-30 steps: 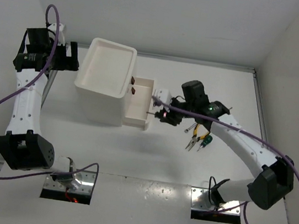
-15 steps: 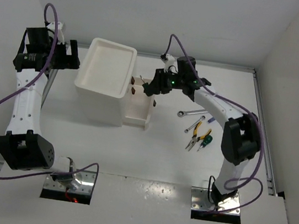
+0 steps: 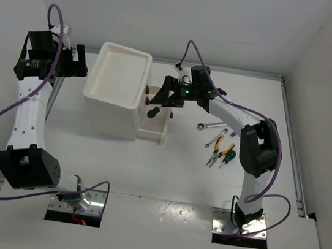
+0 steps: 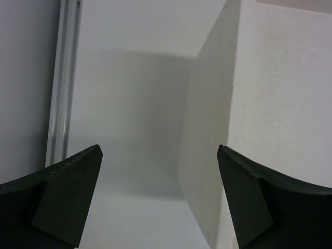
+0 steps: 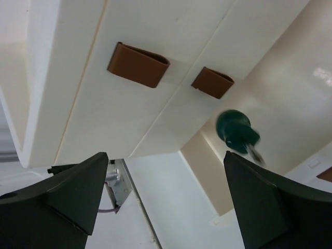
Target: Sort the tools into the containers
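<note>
Jaws of right gripper are spread wide w/ nothing pinched. Jaws of left gripper are likewise spread, nothing between them.

Right gripper is held above the pulled-out white plastic drawer on the right side of the white plastic box unit, prob. so a tool let go there lands inside the drawer, not on the table. A stubby green-handled screwdriver is seen below the spread fingers, touching neither. It is blurred in the wrist view, so it is judged to be dropping into the drawer or just landed; which one can't be told. Two small red-brown handles are seen on the box front beside it.

Left gripper is held just left of the box's left wall, apart from it, prob. to stay clear of the right arm's work.

Not yet sorted, on the white table right of the drawer: a silver metal wrench, yellow-handled pliers and a second green-handled screwdriver close beside the pliers. Task is judged partway done.
</note>
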Controlling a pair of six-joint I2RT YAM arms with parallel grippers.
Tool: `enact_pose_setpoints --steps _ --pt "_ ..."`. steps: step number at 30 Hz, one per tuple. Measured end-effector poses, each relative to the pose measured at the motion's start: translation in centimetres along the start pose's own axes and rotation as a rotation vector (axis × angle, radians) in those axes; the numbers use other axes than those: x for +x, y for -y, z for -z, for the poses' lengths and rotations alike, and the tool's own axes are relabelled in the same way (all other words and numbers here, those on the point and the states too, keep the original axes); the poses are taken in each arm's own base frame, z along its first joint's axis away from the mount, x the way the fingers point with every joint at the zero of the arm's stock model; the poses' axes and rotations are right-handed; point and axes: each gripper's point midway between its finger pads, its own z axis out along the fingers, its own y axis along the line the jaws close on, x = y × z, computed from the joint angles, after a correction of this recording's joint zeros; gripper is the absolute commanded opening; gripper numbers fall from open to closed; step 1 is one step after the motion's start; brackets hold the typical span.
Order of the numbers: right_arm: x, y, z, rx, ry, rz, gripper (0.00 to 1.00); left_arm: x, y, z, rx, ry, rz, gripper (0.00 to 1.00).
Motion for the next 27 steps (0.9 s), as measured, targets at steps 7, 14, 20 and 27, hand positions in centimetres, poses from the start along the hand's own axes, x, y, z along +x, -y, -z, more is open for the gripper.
enact_pose_setpoints --steps 7,14,20,27 --pt "-0.8 1.5 2.4 0.070 0.010 0.032 0.86 -0.1 0.0 0.0 0.001 0.002 0.009 1.00" --pt "-3.7 9.0 18.2 0.510 0.178 -0.012 0.75 -0.2 -0.4 0.0 -0.031 0.007 0.030 1.00" --pt "6.6 12.2 23.6 0.722 0.044 -0.211 0.73 -0.3 -1.1 -0.2 -0.071 0.018 0.041 1.00" --pt "17.6 14.6 24.7 0.797 -0.177 -0.534 0.68 -0.4 -1.5 -0.1 -0.093 0.023 0.040 1.00"
